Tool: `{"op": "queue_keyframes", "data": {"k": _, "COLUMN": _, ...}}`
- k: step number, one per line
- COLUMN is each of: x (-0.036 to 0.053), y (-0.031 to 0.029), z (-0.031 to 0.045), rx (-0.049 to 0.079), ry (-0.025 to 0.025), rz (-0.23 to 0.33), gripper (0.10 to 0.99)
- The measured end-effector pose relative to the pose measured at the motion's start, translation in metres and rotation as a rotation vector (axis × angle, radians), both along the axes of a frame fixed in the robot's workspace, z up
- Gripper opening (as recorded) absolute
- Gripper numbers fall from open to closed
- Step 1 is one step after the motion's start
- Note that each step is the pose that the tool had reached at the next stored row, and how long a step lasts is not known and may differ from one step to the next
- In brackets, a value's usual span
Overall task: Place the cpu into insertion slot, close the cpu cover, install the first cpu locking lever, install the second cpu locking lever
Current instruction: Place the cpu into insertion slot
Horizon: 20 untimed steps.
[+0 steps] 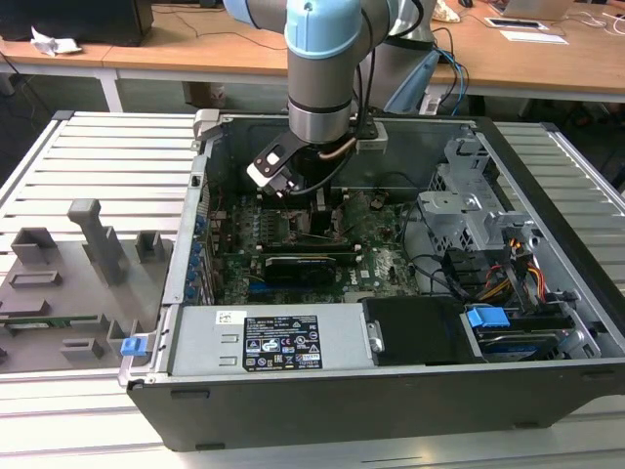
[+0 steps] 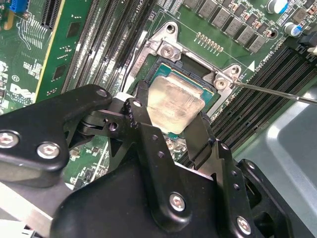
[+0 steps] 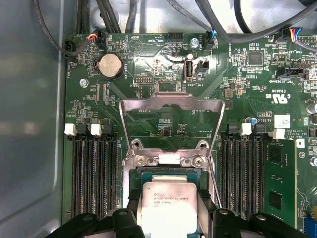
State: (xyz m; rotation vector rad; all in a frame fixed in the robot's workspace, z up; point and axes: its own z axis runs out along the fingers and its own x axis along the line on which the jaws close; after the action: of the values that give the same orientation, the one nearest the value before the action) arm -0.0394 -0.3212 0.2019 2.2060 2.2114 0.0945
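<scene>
The cpu (image 2: 176, 99) (image 3: 169, 210), a silvery-grey square chip, lies in the insertion slot (image 2: 166, 48) (image 3: 168, 159) on the green board. My gripper (image 2: 173, 113) (image 3: 169, 199) (image 1: 308, 198) hangs straight over it inside the computer case. One black finger (image 2: 142, 111) presses one edge of the chip and the other finger (image 2: 204, 136) presses the opposite edge, so the gripper is shut on the cpu. The cpu cover (image 3: 173, 101), a silvery frame with a big cut-out, stands swung up and open behind the slot. A thin wire locking lever (image 2: 277, 92) (image 3: 214, 184) sticks out beside the slot, unlatched.
Long black memory slots (image 3: 94, 168) (image 3: 242, 168) flank the socket on both sides. A black card (image 1: 298, 266) lies across the board in front of the arm. The case wall (image 3: 29, 124) is close by, with cables (image 3: 124, 15) at the board's edge. A grey fixture plate (image 1: 68, 283) sits at the exterior view's left.
</scene>
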Motion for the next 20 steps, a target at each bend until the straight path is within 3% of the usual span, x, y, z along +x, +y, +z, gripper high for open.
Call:
{"op": "queue_keyframes", "data": {"k": 9, "x": 0.0000, "y": 0.0000, "z": -0.0001, "rx": 0.000, "ry": 0.0000, "rz": 0.000, "gripper": 0.549}}
{"op": "queue_keyframes", "data": {"k": 10, "x": 0.0000, "y": 0.0000, "z": -0.0001, "rx": 0.000, "ry": -0.0001, "rz": 0.000, "gripper": 0.612}}
{"op": "queue_keyframes", "data": {"k": 20, "x": 0.0001, "y": 0.0000, "z": -0.0003, "rx": 0.000, "ry": 0.0000, "rz": 0.000, "gripper": 0.596}}
